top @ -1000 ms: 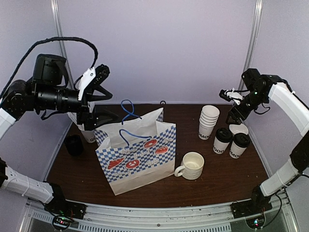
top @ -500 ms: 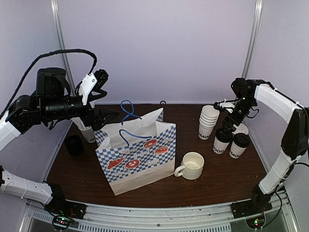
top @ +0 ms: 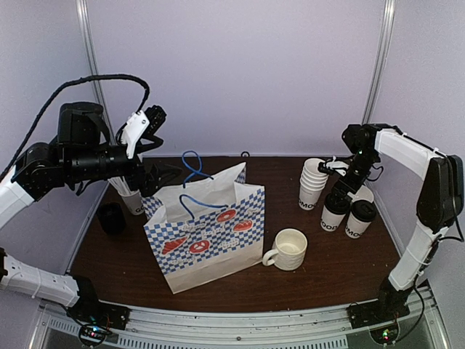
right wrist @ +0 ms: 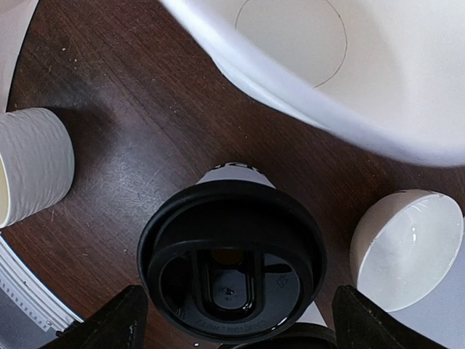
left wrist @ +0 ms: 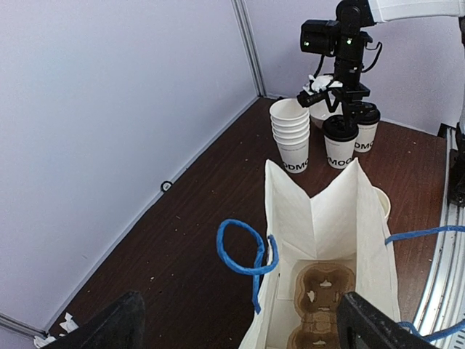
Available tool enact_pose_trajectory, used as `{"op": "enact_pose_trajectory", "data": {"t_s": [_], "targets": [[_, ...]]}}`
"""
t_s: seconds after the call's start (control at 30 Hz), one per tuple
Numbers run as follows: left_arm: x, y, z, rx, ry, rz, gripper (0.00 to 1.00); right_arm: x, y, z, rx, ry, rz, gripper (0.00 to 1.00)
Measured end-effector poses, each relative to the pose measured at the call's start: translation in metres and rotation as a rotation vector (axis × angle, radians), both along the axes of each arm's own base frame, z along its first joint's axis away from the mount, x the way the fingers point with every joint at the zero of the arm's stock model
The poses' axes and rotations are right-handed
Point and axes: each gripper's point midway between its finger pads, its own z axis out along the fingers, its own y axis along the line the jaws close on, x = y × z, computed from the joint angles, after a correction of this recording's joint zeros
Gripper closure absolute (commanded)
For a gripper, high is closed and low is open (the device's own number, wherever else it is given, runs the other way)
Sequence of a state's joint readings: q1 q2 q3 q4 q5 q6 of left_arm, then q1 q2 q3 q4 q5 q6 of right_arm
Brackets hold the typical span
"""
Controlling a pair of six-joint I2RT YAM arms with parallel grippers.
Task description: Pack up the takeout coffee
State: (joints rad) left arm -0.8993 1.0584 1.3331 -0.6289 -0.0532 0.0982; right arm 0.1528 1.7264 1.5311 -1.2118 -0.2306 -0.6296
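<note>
The bag (top: 207,233) is my biggest worry. It is thin paper and stands open at mid table, so a cup lowered badly could fold its wall or miss the tray (left wrist: 320,291) inside. My left gripper (top: 160,145) hangs wide open behind it and holds nothing.

The cups (top: 335,211) stand at the right, well apart from the bag, close together and near the stack (top: 314,182). My right gripper (top: 340,193) is spread wide over the cup nearer the bag, and it is empty. A finger could knock the stack or the other cup (top: 360,218). If I pinch only the lid (right wrist: 232,262), it may pop off.
</note>
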Motion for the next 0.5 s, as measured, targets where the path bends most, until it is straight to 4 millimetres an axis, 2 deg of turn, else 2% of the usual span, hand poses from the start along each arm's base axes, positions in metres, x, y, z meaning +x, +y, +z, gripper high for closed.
{"op": "enact_pose_trajectory", "data": {"t_s": [0.3,0.5], "targets": [[0.0032,-0.003,-0.0053,0.014,0.009,0.003,0.04,-0.0003,0.0028,-0.0031,-0.004,0.007,0.022,0.21],[0.0052,-0.0056,-0.0095,0.024,0.017,0.003,0.04,-0.0012,0.0062,-0.007,-0.007,0.018,0.037,0.17]]}}
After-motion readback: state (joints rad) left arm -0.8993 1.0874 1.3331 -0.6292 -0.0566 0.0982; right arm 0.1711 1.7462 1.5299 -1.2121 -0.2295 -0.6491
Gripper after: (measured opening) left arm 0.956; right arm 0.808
